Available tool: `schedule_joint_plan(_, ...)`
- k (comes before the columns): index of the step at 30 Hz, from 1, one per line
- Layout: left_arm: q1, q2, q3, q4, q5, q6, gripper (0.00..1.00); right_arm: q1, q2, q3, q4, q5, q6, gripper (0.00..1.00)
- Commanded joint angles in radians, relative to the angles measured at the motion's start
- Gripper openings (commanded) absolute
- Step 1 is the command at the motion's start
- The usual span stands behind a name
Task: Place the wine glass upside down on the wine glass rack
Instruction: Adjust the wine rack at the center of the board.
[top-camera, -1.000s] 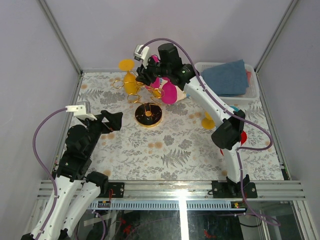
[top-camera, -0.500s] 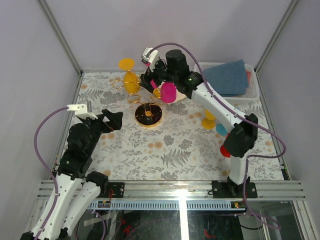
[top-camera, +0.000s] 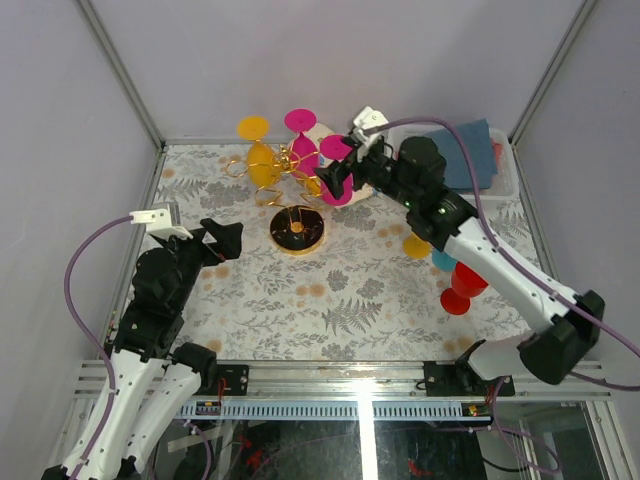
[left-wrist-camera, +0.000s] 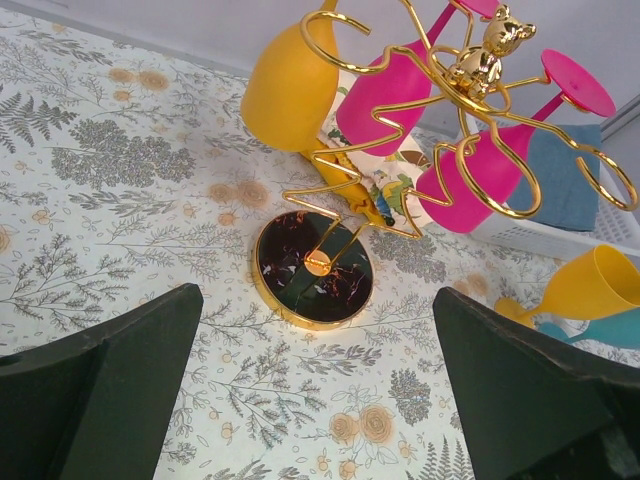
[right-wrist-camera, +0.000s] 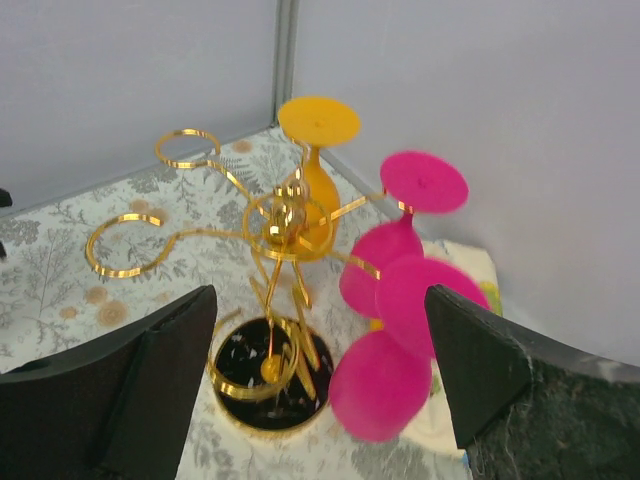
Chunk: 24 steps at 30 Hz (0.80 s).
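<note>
"Three glasses hung bowl-down on the gold rack (left-wrist-camera: 312, 272)," said the first. "A yellow glass (top-camera: 263, 166) was on its left side, a pink glass (top-camera: 338, 188) on its right side, and a second pink glass (top-camera: 301, 122) toward the back, all with their feet up."

"And the right hand (top-camera: 341, 167)?" asked the other.

"It was released, fingers spread wide just beside the pink glass, gripping nothing. Whether a fingertip touched that glass, she could not tell."

"The left hand (top-camera: 226, 243)?"

"Also released and empty, above the flowered surface (top-camera: 350, 290), left of the rack's black base and apart from it."

"Anything else?"

"A loose yellow glass (top-camera: 416, 245), a teal glass (top-camera: 441, 261) and a red glass (top-camera: 463, 287) were on the surface to the right. A blue cloth (top-camera: 455, 155) lay in a white basket (top-camera: 505, 185) at the far corner."
</note>
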Motion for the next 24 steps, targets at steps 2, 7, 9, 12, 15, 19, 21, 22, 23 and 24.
schedule_joint_plan(2,0.005,-0.002,0.012,0.016,-0.014,-0.011,1.00,-0.004,-0.204,-0.219,0.080,0.184,0.164,0.92)
schedule_joint_plan(7,0.005,-0.001,0.011,0.016,-0.026,-0.014,1.00,-0.004,-0.326,-0.323,-0.109,0.387,0.294,0.92)
schedule_joint_plan(9,0.005,0.001,0.009,0.018,-0.027,-0.016,1.00,-0.004,-0.347,-0.335,-0.217,0.420,0.336,0.92)
schedule_joint_plan(12,0.005,0.007,0.009,0.019,-0.024,-0.015,1.00,-0.004,-0.354,-0.332,-0.374,0.438,0.371,0.92)
schedule_joint_plan(15,0.005,0.019,0.008,0.019,-0.023,-0.014,1.00,-0.004,-0.338,-0.298,-0.529,0.494,0.429,0.94)
schedule_joint_plan(19,0.005,0.037,0.015,0.008,-0.015,-0.017,1.00,-0.004,-0.328,-0.255,-0.702,0.514,0.509,0.96)
schedule_joint_plan(21,0.005,0.040,0.015,0.005,-0.017,-0.017,1.00,-0.005,-0.314,-0.221,-0.769,0.536,0.546,0.99)
schedule_joint_plan(22,0.005,0.038,0.015,0.004,-0.020,-0.017,1.00,-0.004,-0.305,-0.212,-0.794,0.542,0.549,0.99)
schedule_joint_plan(23,0.005,0.037,0.015,0.004,-0.021,-0.017,1.00,-0.004,-0.294,-0.205,-0.812,0.548,0.547,0.99)
schedule_joint_plan(24,0.005,0.035,0.015,0.004,-0.022,-0.017,1.00,-0.004,-0.277,-0.196,-0.824,0.552,0.535,0.99)
